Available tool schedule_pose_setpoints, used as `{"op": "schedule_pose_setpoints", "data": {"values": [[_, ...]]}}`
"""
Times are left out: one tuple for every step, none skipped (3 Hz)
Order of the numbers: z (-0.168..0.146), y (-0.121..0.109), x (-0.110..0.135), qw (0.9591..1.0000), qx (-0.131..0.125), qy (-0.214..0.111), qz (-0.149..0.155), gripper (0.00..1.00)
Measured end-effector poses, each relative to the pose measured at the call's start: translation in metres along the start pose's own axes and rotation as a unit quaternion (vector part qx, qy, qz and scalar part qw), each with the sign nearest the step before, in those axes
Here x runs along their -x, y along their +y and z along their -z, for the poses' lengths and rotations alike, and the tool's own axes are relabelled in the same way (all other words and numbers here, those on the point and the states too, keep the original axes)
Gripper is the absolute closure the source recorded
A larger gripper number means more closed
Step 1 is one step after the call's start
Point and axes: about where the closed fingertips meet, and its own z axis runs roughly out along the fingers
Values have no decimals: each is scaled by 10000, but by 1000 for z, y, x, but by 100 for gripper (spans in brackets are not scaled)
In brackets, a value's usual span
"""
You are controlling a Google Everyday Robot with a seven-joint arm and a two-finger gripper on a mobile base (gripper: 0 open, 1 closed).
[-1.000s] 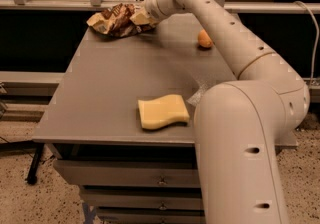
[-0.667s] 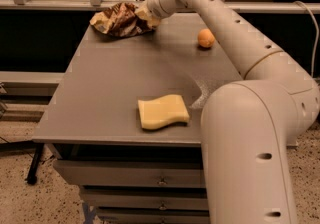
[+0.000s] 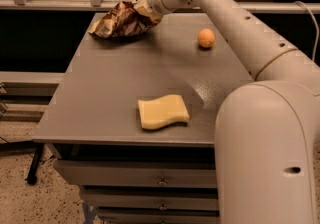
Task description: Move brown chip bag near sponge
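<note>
The brown chip bag (image 3: 119, 20) is crumpled at the far left corner of the grey table (image 3: 110, 93). My gripper (image 3: 143, 10) is at the bag's right end, shut on it, and that end is pulled up slightly with a shadow beneath. The bag's left end still touches the table. The pale-yellow sponge (image 3: 163, 112) lies flat near the table's front edge, far from the bag and the gripper.
A small orange ball (image 3: 206, 38) sits on the table at the back right. My arm (image 3: 240, 33) stretches over the table's right side. A rail and glass panels (image 3: 60, 4) run behind the table. Drawers (image 3: 150, 183) are under the front edge.
The gripper and the bag's right end have shifted a little toward the right and up. The sponge and ball have not moved.
</note>
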Motion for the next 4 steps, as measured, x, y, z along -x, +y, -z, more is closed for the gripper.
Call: {"op": "schedule_pose_setpoints", "data": {"values": [[17,9,16,9999,72,-144,47,100],[45,27,26,9996,213,-180,4,100],[79,42,32,9995,224,-179,-106,100],[131,69,11,9992,170,72,-364,100]]}}
